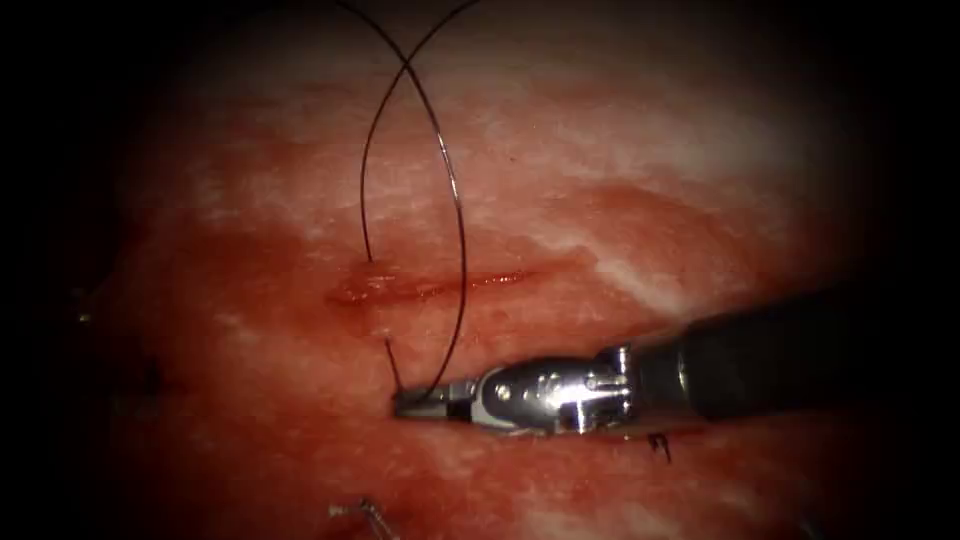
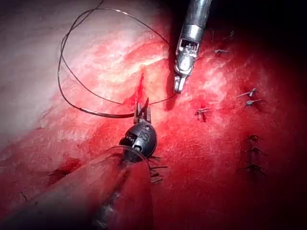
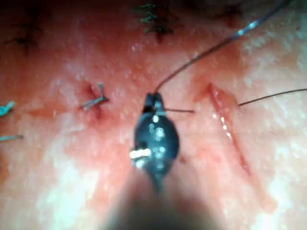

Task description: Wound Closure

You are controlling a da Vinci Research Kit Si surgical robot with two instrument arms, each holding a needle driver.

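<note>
The cut (image 1: 430, 288) lies crosswise in the tissue (image 1: 650, 200), wet with red fluid. My right tool (image 1: 415, 402) rests low on the near side of the cut, below its left half. Its jaws are shut on the long thread that rises from the tissue there. The dark thread (image 1: 462, 220) curves down to these jaws; another strand climbs from the cut, and the two cross high up. In the left wrist view my left tool (image 2: 142, 110) is shut on what looks like the curved needle (image 2: 108, 114), near one end and clear of the tissue. The right tool (image 2: 178, 87) appears beside the cut (image 2: 140, 86).
Old stitches with cut thread ends dot the tissue: one (image 1: 660, 445) under the right tool's shaft, one (image 1: 362, 515) near the front edge, and several (image 2: 250, 93) (image 3: 95, 100) beyond. The right shaft (image 1: 780, 350) crosses the lower right.
</note>
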